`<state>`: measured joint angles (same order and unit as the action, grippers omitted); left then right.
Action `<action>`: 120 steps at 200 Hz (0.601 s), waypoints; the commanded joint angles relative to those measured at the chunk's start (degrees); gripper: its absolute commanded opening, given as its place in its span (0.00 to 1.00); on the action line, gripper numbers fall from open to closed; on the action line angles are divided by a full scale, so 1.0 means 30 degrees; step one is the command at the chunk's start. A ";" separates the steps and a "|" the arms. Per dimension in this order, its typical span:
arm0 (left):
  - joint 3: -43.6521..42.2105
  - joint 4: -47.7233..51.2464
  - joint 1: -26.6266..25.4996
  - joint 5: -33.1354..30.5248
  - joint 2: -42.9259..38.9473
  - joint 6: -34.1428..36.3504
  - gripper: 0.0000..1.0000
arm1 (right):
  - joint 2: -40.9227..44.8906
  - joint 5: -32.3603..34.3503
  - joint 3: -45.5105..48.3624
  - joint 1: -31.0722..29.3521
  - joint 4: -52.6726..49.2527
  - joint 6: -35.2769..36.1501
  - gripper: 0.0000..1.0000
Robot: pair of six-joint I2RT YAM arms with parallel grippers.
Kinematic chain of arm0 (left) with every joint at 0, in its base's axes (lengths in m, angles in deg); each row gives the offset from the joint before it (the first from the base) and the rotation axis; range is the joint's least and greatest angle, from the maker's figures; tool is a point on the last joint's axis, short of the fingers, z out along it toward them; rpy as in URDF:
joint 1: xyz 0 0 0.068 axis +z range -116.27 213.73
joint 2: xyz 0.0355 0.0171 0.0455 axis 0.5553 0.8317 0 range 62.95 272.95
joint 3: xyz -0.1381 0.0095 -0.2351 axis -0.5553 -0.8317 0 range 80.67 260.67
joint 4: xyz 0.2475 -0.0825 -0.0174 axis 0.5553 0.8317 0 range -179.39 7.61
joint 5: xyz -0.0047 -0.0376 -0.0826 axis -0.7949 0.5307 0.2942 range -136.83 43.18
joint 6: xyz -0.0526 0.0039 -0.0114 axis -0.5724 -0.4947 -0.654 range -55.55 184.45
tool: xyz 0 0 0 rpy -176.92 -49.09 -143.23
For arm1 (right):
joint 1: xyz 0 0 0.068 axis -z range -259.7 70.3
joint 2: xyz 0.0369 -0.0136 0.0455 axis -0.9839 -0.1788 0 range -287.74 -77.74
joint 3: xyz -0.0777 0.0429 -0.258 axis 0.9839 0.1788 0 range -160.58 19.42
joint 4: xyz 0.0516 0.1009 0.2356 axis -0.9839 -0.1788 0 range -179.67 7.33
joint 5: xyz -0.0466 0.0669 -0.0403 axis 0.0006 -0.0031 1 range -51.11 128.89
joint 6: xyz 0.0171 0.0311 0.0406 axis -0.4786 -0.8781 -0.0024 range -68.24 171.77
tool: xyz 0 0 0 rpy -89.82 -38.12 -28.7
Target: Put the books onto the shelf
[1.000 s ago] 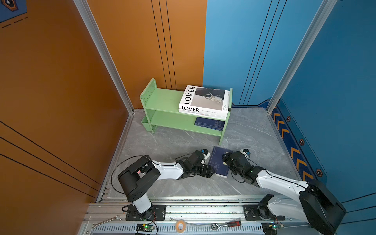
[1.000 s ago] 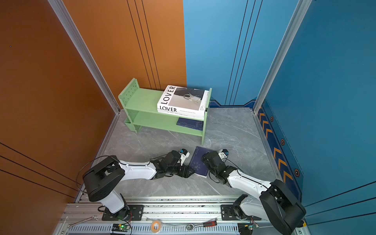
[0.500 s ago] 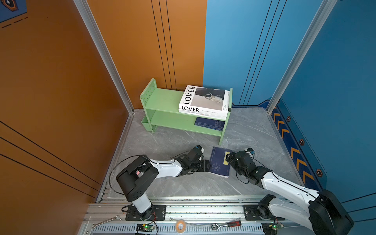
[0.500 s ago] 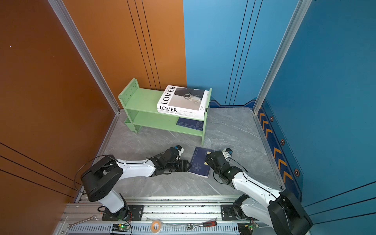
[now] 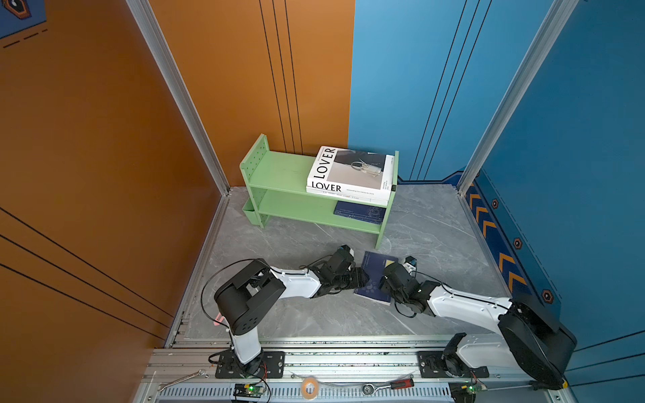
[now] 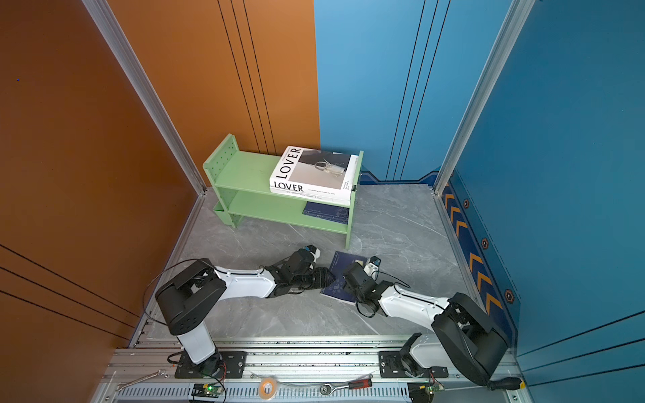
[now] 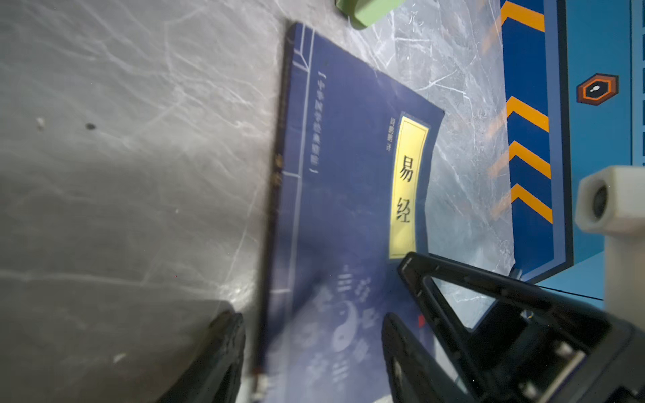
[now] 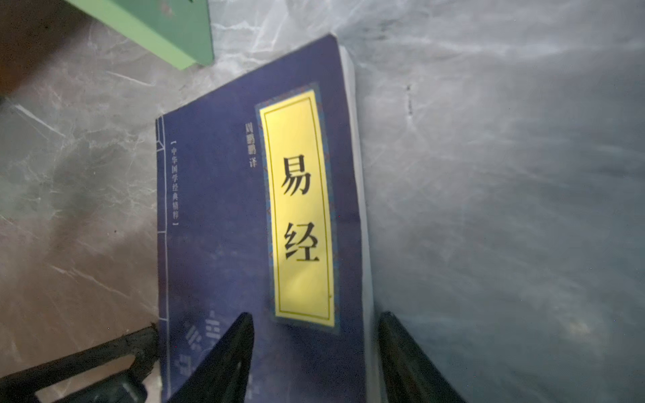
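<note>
A navy book [image 5: 374,270] [image 6: 343,267] with a yellow label lies flat on the floor in front of the shelf [image 5: 279,171] [image 6: 244,171]. My left gripper [image 5: 363,279] [image 7: 310,315] is open astride its spine edge: one finger on the floor, one over the cover [image 7: 349,209]. My right gripper [image 5: 384,281] [image 8: 316,314] is open astride the page edge, one finger over the cover [image 8: 227,226]. On the top tier, the white LOVER book [image 5: 349,171] [image 6: 310,171] lies on another white book [image 5: 349,199]. A navy book [image 5: 359,211] [image 6: 326,211] lies on the lower tier.
The shelf's right foot [image 7: 366,10] [image 8: 157,28] stands just beyond the floor book. Orange and blue walls close in the grey floor. On the front rail lie a wrench [image 5: 181,380], a tape roll [image 5: 309,387] and a screwdriver [image 5: 387,385].
Half a second ago both grippers stood a little off the floor book; now they have come in on its two long edges. The right jaws have narrowed.
</note>
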<state>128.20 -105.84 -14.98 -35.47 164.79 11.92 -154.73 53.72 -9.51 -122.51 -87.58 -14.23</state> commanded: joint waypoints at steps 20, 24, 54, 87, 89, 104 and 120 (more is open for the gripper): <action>-0.0621 -0.0731 -0.0128 0.2360 0.1327 -0.2536 0.63 | -0.1135 0.0005 -0.0029 -0.0269 0.0064 -0.0023 0.50; -0.0792 -0.1252 -0.0094 0.2579 0.1326 -0.2895 0.63 | -0.1192 -0.0034 -0.0027 -0.0287 0.0131 0.0001 0.49; -0.2282 -0.6816 0.0348 0.4304 0.1370 -0.5888 0.59 | -0.1618 -0.0323 -0.0058 -0.0291 0.0448 0.0260 0.48; -0.3820 -1.1729 0.1131 0.5062 0.1268 -0.8531 0.57 | -0.2122 -0.0808 -0.0047 -0.0386 0.1051 0.0422 0.47; -0.3901 -1.1894 0.1166 0.5084 0.1267 -0.8672 0.57 | -0.2135 -0.0841 -0.0053 -0.0403 0.1065 0.0411 0.47; -0.4405 -1.3297 0.1402 0.5092 0.1183 -0.9436 0.57 | -0.2241 -0.0895 -0.0056 -0.0545 0.1260 0.0412 0.47; -0.4760 -1.3812 0.1425 0.4988 0.1208 -0.9874 0.57 | -0.2284 -0.0870 -0.0077 -0.0672 0.1457 0.0407 0.47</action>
<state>114.95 -136.92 -10.39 -25.55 167.68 -12.01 -158.94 58.68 -10.32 -122.95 -83.51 -12.61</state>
